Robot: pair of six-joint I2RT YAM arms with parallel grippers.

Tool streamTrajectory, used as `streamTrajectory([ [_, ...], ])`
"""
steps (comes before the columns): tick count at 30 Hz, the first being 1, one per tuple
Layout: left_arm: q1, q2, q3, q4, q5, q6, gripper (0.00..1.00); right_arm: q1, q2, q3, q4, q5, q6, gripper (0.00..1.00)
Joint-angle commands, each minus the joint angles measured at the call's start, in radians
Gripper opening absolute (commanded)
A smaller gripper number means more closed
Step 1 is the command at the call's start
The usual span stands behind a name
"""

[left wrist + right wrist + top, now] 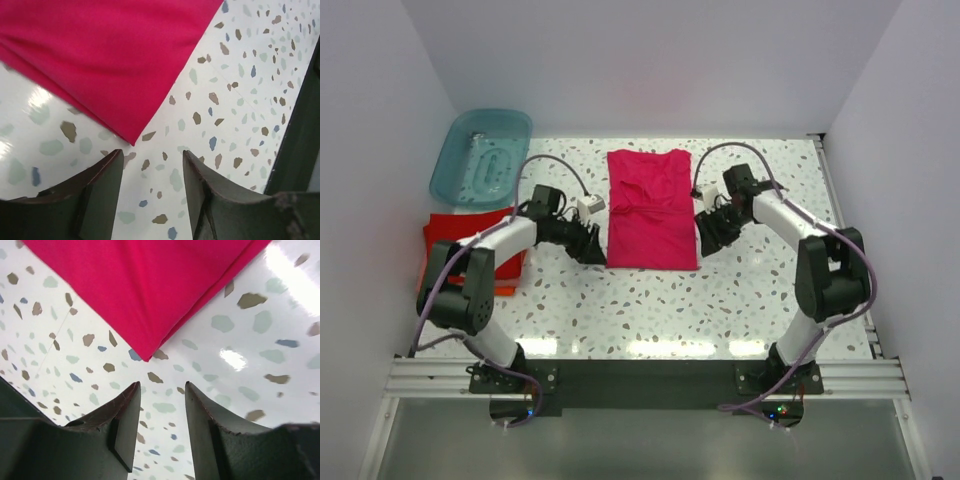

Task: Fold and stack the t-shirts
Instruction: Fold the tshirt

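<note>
A magenta-pink t-shirt (650,208) lies flat in the middle of the table, folded into a long rectangle. My left gripper (595,250) is open and empty just left of its near-left corner (131,141). My right gripper (705,240) is open and empty just right of its near-right corner (146,357). Neither gripper touches the cloth. A folded red t-shirt (470,238) lies at the left edge on top of an orange one (506,290), partly hidden by my left arm.
A translucent teal plastic tub (480,157) stands at the back left. White walls close in the table on three sides. A dark rail (650,378) runs along the near edge by the arm bases.
</note>
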Motion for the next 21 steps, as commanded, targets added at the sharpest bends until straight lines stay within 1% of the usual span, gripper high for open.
streamTrajectory([
  [1,0.004,-0.139,-0.020,0.040,0.020,0.153,0.56,-0.001,-0.138,-0.003,0.004,0.014,-0.185,0.45],
  [4,-0.014,-0.187,-0.050,0.103,0.000,0.295,0.58,0.011,-0.221,-0.071,0.116,-0.011,-0.273,0.46],
  [5,-0.022,-0.202,-0.063,0.153,-0.009,0.370,0.58,0.020,-0.254,-0.115,0.178,-0.015,-0.301,0.46],
  [6,-0.029,-0.212,-0.079,0.183,-0.016,0.408,0.58,0.052,-0.265,-0.140,0.206,-0.014,-0.333,0.46],
  [7,-0.052,-0.219,-0.109,0.206,-0.023,0.457,0.58,0.072,-0.274,-0.161,0.229,-0.005,-0.403,0.47],
  [8,-0.068,-0.230,-0.123,0.244,-0.030,0.562,0.58,0.092,-0.284,-0.203,0.249,-0.003,-0.439,0.47],
  [10,-0.104,-0.233,-0.151,0.260,-0.029,0.668,0.58,0.143,-0.293,-0.238,0.318,-0.002,-0.520,0.47],
  [11,-0.115,-0.230,-0.162,0.272,-0.029,0.758,0.58,0.155,-0.291,-0.266,0.352,-0.003,-0.545,0.47],
  [13,-0.143,-0.219,-0.178,0.278,-0.030,0.823,0.58,0.186,-0.272,-0.284,0.381,-0.005,-0.606,0.48],
  [14,-0.150,-0.203,-0.182,0.278,-0.032,0.880,0.58,0.192,-0.262,-0.302,0.412,-0.002,-0.624,0.48],
  [18,-0.178,-0.155,-0.194,0.301,-0.050,0.939,0.58,0.212,-0.227,-0.336,0.478,0.011,-0.703,0.49],
  [21,-0.187,-0.124,-0.186,0.291,-0.078,0.969,0.58,0.215,-0.199,-0.333,0.452,0.014,-0.753,0.49],
])
